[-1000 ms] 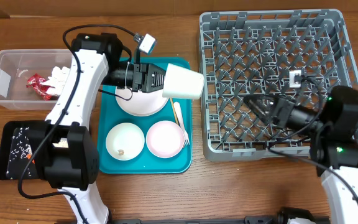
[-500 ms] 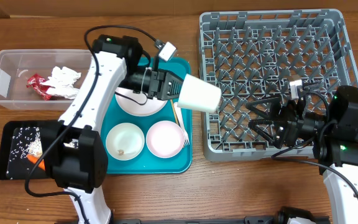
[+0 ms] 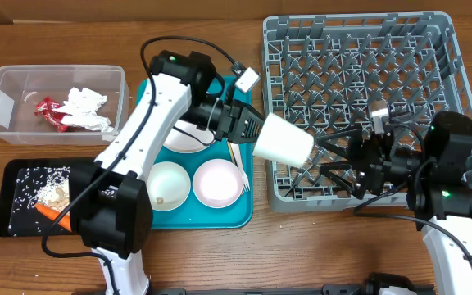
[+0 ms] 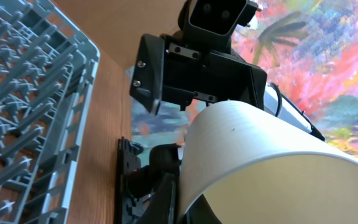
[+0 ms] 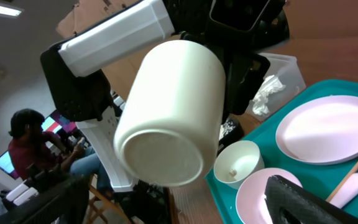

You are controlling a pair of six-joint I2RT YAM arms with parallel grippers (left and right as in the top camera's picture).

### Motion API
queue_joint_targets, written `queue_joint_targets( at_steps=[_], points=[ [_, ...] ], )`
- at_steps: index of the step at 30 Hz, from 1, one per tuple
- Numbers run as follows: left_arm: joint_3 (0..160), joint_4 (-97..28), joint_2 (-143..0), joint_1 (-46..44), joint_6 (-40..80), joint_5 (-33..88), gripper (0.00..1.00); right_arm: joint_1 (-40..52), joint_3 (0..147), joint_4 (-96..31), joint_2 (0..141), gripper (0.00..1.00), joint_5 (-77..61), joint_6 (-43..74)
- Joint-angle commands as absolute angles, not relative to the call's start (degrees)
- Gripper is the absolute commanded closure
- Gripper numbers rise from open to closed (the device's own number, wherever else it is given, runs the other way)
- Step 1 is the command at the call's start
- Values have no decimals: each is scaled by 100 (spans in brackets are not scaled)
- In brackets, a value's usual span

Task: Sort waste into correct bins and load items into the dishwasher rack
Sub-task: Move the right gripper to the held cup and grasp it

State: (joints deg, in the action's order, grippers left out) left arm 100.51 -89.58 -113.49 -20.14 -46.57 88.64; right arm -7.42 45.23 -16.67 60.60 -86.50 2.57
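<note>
I'm viewing a brown wooden table [image 3: 220,41], and the biggest thing on it is the large square grey plastic dishwasher rack [image 3: 355,20], which I use as my reference. Its grid floor has no dishes on it.

Just left of the rack lies a teal rectangular plastic serving tray [image 3: 220,216]. Well left of the rack, beyond that tray, sits a clear rectangular plastic tub [image 3: 6,106], with a shallow black rectangular tray [image 3: 11,209] nearer me.

On the teal tray, a large white round plate [image 3: 188,144] sits partly under my left arm. Nearer me are a small white bowl [image 3: 165,184] and a small pale pink bowl [image 3: 219,182], with a white plastic fork [image 3: 238,164] on the side towards the rack.

My left claw [image 3: 256,131] is clamped on a small white cup [image 3: 283,141], holding it on its side in the air over the rack's left edge. The cup's base points into the rack.

My right claw [image 3: 330,156] hovers over the rack's near-left part, spread wide and holding nothing. Its fingers [image 5: 297,202] are close to the cup's base; I cannot tell if they touch.

The tub holds crumpled white napkins [image 3: 84,105] and red-and-silver wrappers [image 3: 50,113]. The black tray holds white rice grains [image 3: 39,176] and an orange carrot [image 3: 52,213].
</note>
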Motion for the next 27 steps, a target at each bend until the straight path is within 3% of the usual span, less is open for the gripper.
queue_joint_targets(
  at_steps=[1, 19, 24, 27],
  points=[
    [10169, -8943, -11345, -2027, -4777, 9056, 96, -617, 4602, -1599, 6047, 8, -8449, 165],
    [10169, -8779, -11345, -2027, -4757, 9056, 96, -513, 4602, -1411, 6047, 10, -8361, 169],
    [10169, -8779, -11345, -2029, -4757, 9056, 96, -49, 4602, -1070, 6047, 10, -8226, 222],
    [10169, -8781, -11345, -2029, -4757, 9056, 96, 274, 4602, -1031, 6047, 9, -7437, 473]
  ],
)
